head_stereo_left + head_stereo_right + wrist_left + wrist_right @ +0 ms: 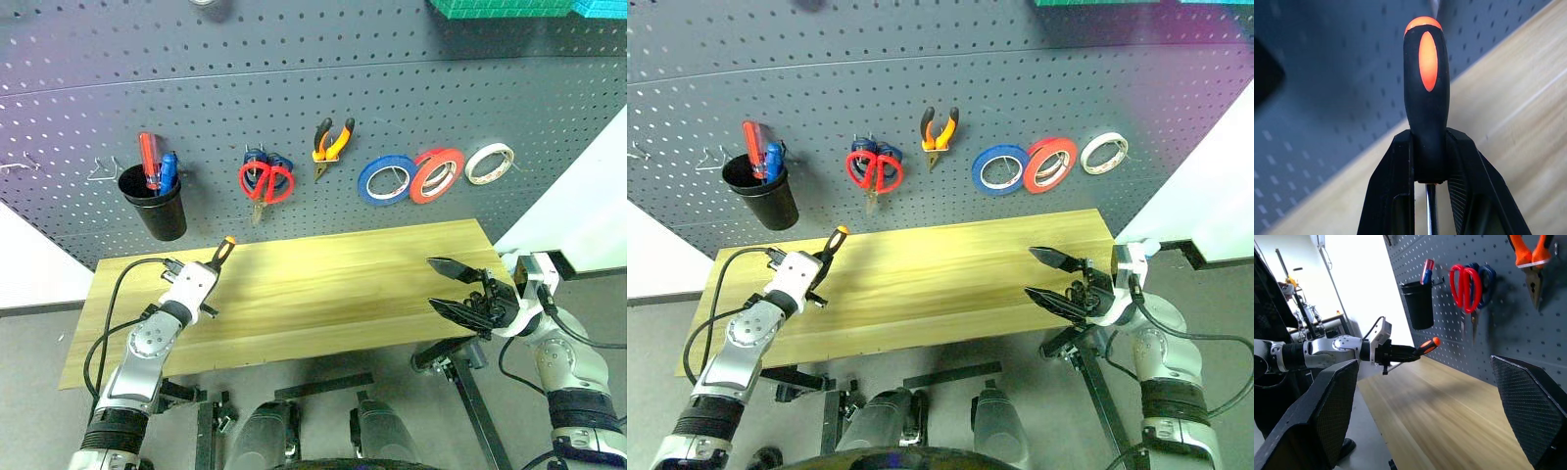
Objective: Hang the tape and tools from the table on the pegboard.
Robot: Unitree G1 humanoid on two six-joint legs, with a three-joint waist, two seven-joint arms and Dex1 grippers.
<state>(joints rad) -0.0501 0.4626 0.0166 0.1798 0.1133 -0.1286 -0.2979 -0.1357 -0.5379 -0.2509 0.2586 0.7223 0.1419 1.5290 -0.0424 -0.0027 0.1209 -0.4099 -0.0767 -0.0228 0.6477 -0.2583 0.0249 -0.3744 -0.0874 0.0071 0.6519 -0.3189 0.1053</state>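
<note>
My left gripper (213,266) is shut on the orange-and-black handle of the screwdriver (224,250) and holds it above the left end of the table (343,284). The handle's tip points toward the pegboard (294,78); the thin shaft runs back between the fingers (1393,186). On the pegboard hang the red-handled scissors (265,181), the pliers (331,142) and the blue tape (387,180). My right gripper (453,286) stands open over the table's right end, pointing left, with nothing between its fingers.
A black cup (160,204) holding red and blue tools hangs at the pegboard's left, beside bare hooks (103,171). Blue-handled scissors (257,157) sit behind the red ones. A red-orange roll (437,174) and a white roll (489,163) hang right of the blue tape.
</note>
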